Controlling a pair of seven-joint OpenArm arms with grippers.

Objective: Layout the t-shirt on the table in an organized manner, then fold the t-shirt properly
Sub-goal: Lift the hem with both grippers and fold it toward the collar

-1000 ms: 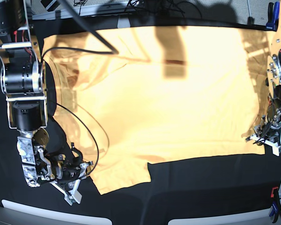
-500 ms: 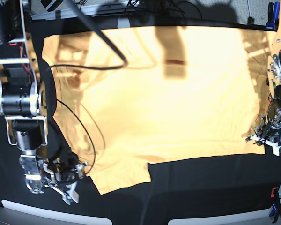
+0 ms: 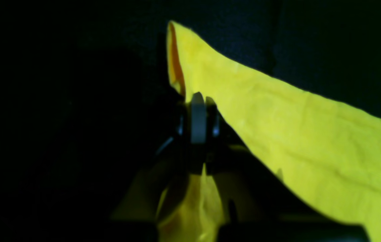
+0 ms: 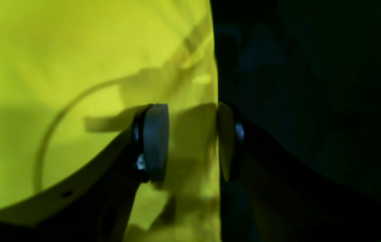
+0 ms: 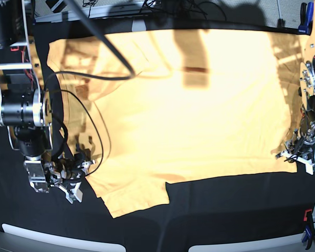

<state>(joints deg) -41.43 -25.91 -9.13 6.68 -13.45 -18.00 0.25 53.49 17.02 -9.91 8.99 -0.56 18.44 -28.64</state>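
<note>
At the bottom of the base view, the black table shows bare in front of the shirt. The t-shirt lies spread flat over the middle and top of the table, and one sleeve pokes down toward the lower left.

In the lower left of the base view, the right gripper sits low at the shirt's left edge. In the right wrist view, the right gripper has its two fingers apart with a gap between them. One finger is over the yellow cloth and the other is over the black table, with the shirt's edge running between them. Nothing is held in that gap.

At the right side of the base view, the left gripper is down at the shirt's lower right corner. In the left wrist view, the left gripper is pinched tight on the shirt's edge, and yellow cloth stretches away to the right of that frame.

A blue clamp sits at the far upper right corner.
</note>
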